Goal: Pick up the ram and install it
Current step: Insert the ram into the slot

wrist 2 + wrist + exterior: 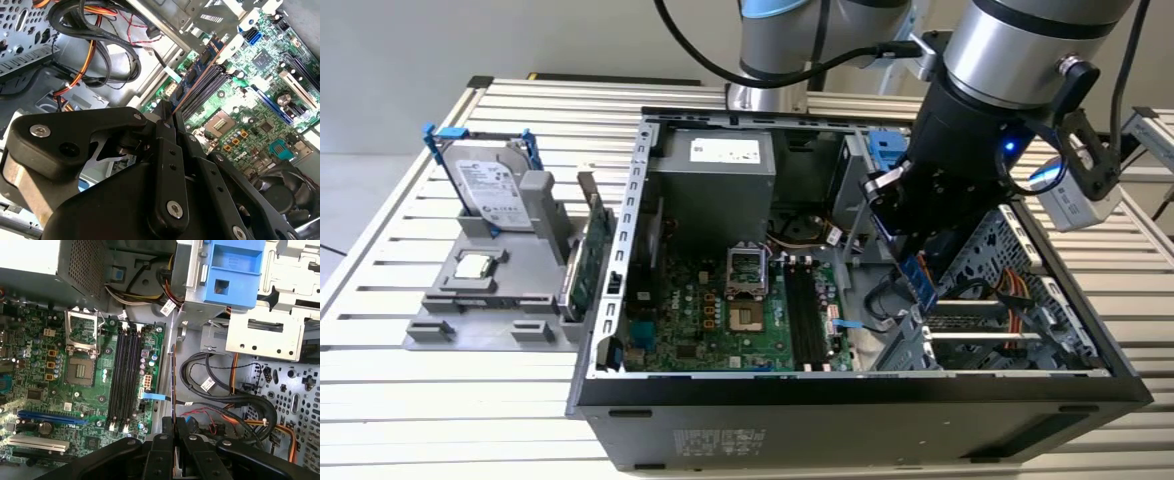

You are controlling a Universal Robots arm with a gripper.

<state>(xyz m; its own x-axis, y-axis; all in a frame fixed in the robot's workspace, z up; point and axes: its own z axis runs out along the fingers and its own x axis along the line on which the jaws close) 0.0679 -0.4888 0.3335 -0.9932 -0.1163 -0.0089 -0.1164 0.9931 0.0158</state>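
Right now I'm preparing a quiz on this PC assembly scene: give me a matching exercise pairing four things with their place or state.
Things:
1. ram
2. hard drive
3. memory slots
4. green circuit card

Place or state:
A. empty, on the motherboard
B. upright in the grey stand, blue clips
C. pinched edge-on in the gripper
D. standing between stand and case

Pairs: 1-C, 2-B, 3-A, 4-D

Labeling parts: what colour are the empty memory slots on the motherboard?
Black, clearest in the first wrist view: memory slots.
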